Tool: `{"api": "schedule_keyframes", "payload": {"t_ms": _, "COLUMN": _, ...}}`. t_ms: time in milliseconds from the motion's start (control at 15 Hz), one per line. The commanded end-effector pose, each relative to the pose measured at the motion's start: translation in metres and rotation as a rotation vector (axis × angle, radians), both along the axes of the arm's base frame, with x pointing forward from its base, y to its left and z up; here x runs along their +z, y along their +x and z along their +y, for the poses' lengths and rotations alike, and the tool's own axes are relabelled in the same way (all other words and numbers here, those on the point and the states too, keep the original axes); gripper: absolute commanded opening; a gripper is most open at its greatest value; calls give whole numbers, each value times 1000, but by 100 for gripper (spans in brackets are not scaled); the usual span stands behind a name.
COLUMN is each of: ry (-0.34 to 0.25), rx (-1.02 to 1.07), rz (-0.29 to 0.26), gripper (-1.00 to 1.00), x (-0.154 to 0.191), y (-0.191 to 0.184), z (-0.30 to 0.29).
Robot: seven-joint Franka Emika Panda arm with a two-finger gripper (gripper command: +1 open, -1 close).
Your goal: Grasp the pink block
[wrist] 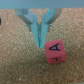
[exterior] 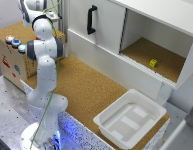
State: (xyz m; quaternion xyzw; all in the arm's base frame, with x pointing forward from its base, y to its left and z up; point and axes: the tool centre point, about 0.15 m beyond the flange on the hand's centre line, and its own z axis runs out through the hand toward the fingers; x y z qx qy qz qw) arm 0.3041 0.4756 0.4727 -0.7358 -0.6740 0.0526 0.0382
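In the wrist view the pink block (wrist: 54,52), marked with a black letter A, lies on the cork surface (wrist: 15,65). My gripper (wrist: 40,41) has its two light-blue fingers (wrist: 36,27) pressed together, with nothing between them. The fingertips are just beside the block's upper corner and not around it. In the exterior view the arm (exterior: 45,50) reaches up toward the top left; I cannot make out the pink block there.
A white tray (exterior: 151,107) stands on the cork table at the exterior view's right. An open cabinet (exterior: 146,50) holds a small yellow block (exterior: 153,63). A cardboard box (exterior: 11,57) with coloured knobs is at the left.
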Motion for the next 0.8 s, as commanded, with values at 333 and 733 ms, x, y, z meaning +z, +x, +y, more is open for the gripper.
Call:
{"api": "schedule_keyframes", "payload": {"t_ms": 333, "ry": 127, "rx": 126, "rz": -220, "gripper": 100, "x": -20, "y": -5, "z": -16}}
{"api": "schedule_keyframes", "payload": {"t_ms": 733, "ry": 146, "rx": 169, "rz": -239, "gripper": 100, "x": -41, "y": 25, "z": -19}}
